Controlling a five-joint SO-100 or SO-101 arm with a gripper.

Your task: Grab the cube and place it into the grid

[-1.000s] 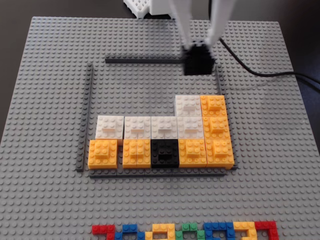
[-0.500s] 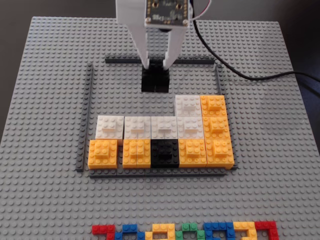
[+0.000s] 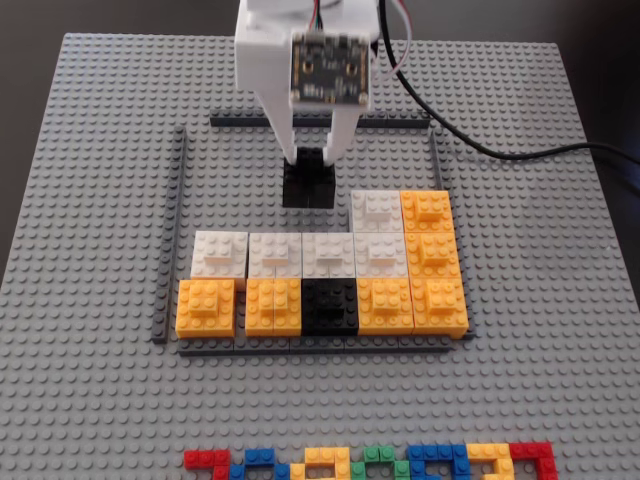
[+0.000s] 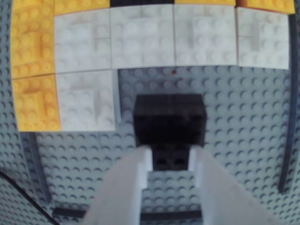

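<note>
The cube [image 3: 308, 187] is a black block with a smaller raised brick on top. It sits inside the grid [image 3: 181, 200], in the open upper part above the white row. My gripper [image 3: 312, 157] comes down from the far side and is shut on the cube's raised brick, one white finger on each side. In the wrist view the fingers flank that brick at my gripper [image 4: 169, 157], with the cube's body [image 4: 169, 119] beyond. I cannot tell whether the cube rests on the baseplate [image 3: 90, 150] or hangs just above it. The grid's strip shows at the right of the wrist view [image 4: 287, 154].
White blocks [image 3: 275, 253] and orange blocks [image 3: 432, 250] fill the grid's lower rows and right column, with another black block [image 3: 329, 307] in the bottom row. A row of small multicoloured bricks [image 3: 370, 465] lies at the near edge. A black cable [image 3: 500, 152] crosses the far right.
</note>
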